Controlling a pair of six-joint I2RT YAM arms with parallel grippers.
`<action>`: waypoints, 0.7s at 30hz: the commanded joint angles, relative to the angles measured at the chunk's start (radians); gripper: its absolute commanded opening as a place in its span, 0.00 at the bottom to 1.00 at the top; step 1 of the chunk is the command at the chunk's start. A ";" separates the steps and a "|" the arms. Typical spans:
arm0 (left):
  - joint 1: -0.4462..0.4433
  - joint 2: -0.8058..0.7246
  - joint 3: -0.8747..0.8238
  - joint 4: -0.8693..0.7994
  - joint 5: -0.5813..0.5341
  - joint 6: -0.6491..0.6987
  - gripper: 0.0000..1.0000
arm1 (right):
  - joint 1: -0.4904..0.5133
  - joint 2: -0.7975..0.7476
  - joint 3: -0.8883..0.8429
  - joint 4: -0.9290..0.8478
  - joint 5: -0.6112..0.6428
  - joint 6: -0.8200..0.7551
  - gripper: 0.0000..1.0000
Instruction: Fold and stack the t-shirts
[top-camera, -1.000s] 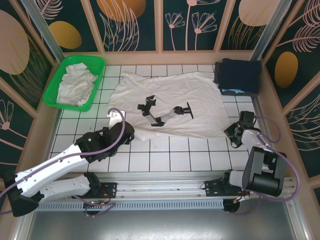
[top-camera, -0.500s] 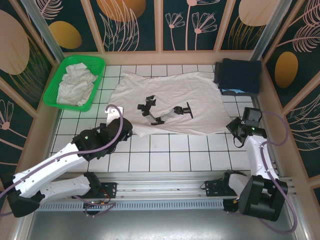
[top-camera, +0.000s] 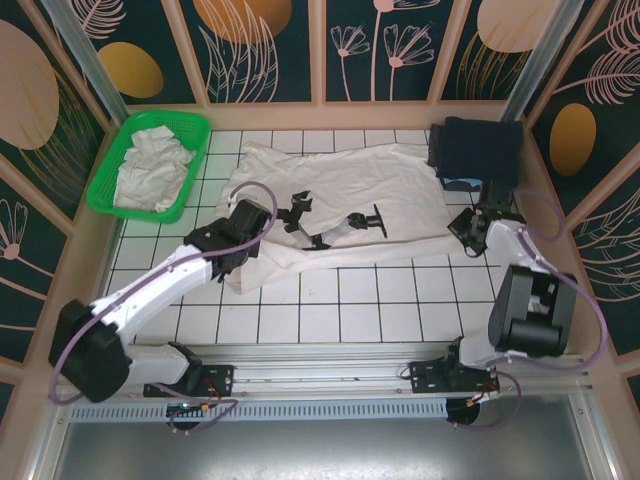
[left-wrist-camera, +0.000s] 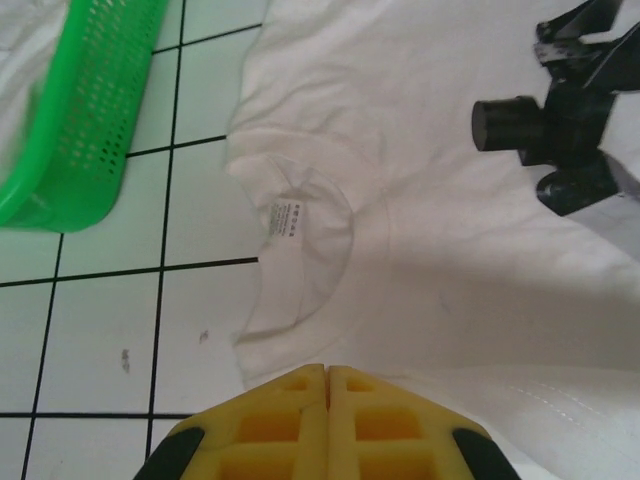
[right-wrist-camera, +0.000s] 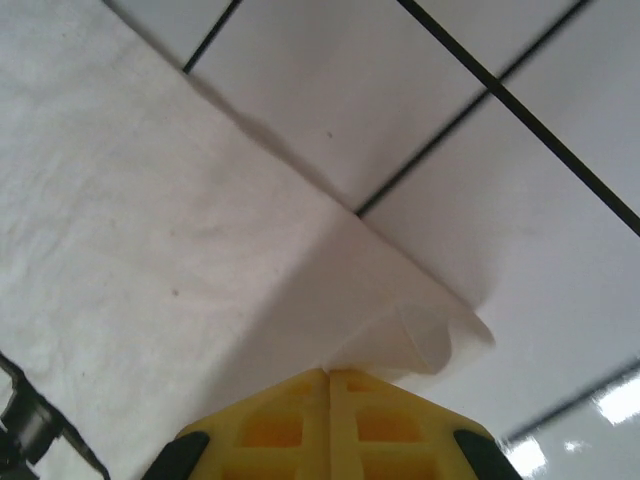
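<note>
A white t-shirt (top-camera: 340, 200) with a black print (top-camera: 330, 225) lies spread across the tiles. My left gripper (top-camera: 250, 236) is over its near-left part, close to the collar. In the left wrist view the yellow fingers (left-wrist-camera: 328, 378) are shut on the shirt's cloth (left-wrist-camera: 470, 270), and the collar with its tag (left-wrist-camera: 288, 220) lies just ahead. My right gripper (top-camera: 470, 227) is at the shirt's near-right corner. In the right wrist view its gripper (right-wrist-camera: 330, 376) is shut on the curled corner (right-wrist-camera: 420, 335). More white t-shirts (top-camera: 150, 165) lie crumpled in the basket.
A green basket (top-camera: 196, 150) stands at the far left; its wall (left-wrist-camera: 90, 120) is near the left gripper. A dark blue folded cloth (top-camera: 478, 150) sits at the far right, just beyond the right gripper. Bare tiles (top-camera: 360, 305) run along the near side.
Both grippers have moved away from the near edge toward the far side, drawing the shirt's near edge and corner with them. The right arm has stretched out farther.
</note>
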 joint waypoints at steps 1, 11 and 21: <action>0.054 0.050 0.047 0.095 0.059 0.077 0.00 | 0.014 0.101 0.096 0.055 -0.016 -0.039 0.00; 0.122 0.239 0.153 0.122 0.089 0.162 0.00 | 0.053 0.352 0.303 0.025 -0.034 -0.084 0.00; 0.173 0.405 0.296 0.129 0.129 0.223 0.00 | 0.084 0.494 0.413 -0.024 -0.011 -0.100 0.00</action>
